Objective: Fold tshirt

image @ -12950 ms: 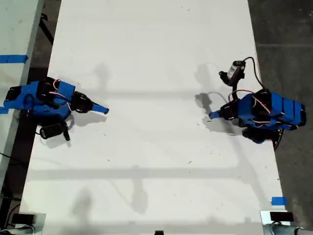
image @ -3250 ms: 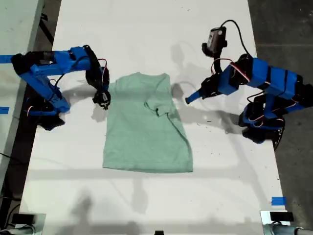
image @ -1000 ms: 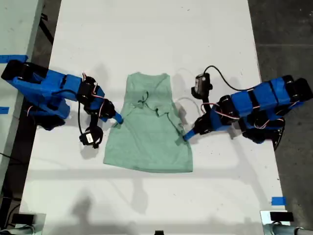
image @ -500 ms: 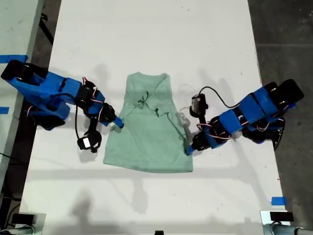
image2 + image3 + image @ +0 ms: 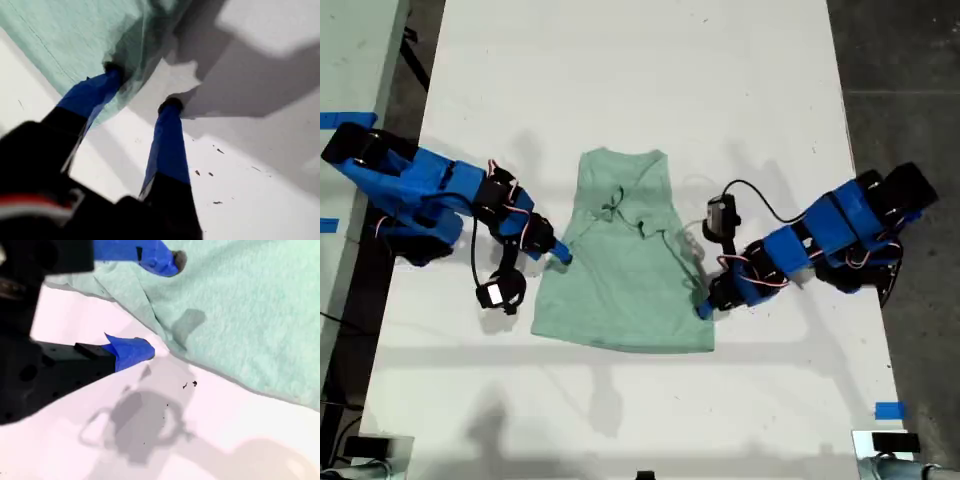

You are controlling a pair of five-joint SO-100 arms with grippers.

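**Both end effectors open at the tshirt's edges**

The tshirt (image 5: 625, 275) lay on the white bench (image 5: 620, 80), about midway across it in the exterior view. Its neck end pointed to that view's top and its hem to the bottom. The upper part was narrowed, with rumpled folds of cloth lying over the chest, while the lower part spread flat and wider.

My first end effector (image 5: 141, 86) stood with its jaws apart. One blue fingertip (image 5: 112, 70) pressed against a raised, shadowed edge of the tshirt (image 5: 65, 35). The other was on bare bench (image 5: 250, 165) just beside the cloth.

My second end effector (image 5: 162, 305) was also spread wide. One fingertip (image 5: 170, 260) was over the tshirt (image 5: 250, 315), and the other was at the cloth's edge, over the bench (image 5: 225, 440).

In the exterior view, one blue arm (image 5: 430, 195) reached in from the left, its tip at the tshirt's left edge about halfway down. The other blue arm (image 5: 820, 240) reached in from the right, its tip at the right edge nearer the hem. I could not tell from the wrist views which arm was which.
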